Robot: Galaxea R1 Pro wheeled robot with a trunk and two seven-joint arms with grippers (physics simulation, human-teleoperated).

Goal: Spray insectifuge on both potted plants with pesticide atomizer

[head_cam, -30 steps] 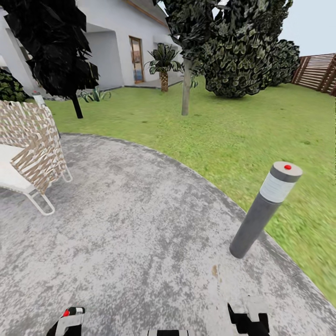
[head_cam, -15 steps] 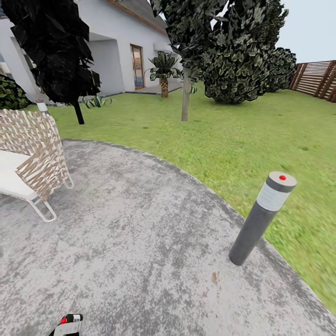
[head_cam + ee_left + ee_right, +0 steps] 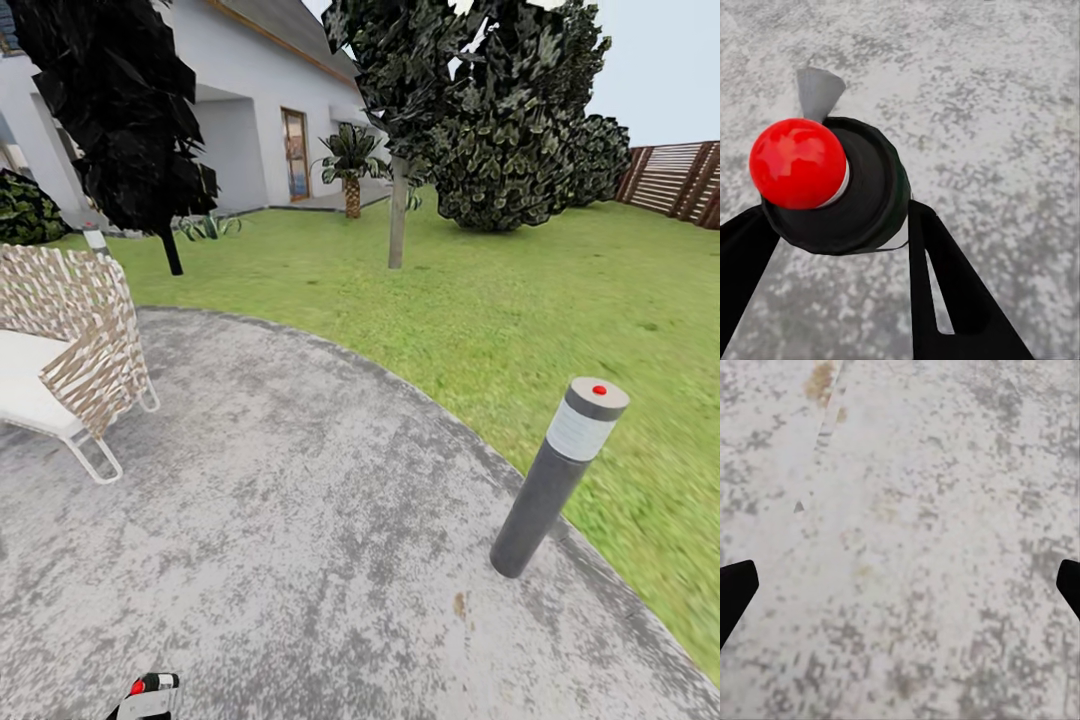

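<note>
- Your slim dark pesticide atomizer [image 3: 832, 187], seen from above in the left wrist view, shows a round black body with a glossy red ball on top and a small grey nozzle jutting off one side; its red tip also peeks in at the bottom edge of the head view [image 3: 145, 686].
- Your left tool [image 3: 840, 247] is clamped on it: one black finger presses each side of the bottle, which sits between them above the round grey stone patio [image 3: 300, 520].
- Your right tool [image 3: 900, 585] hangs spread wide over bare patio, its two black fingertips at opposite edges of its wrist view.
- You can count one atomizer, two grey bollard lights with a red dot on each cap [image 3: 560, 475] at the patio's rim, and one woven beige lounge chair [image 3: 70, 345].
- Far across the green lawn [image 3: 520, 300], by the white house [image 3: 250, 120], a low rosette of pointed leaves [image 3: 208, 226] may be one potted plant; too small to be sure.
</note>
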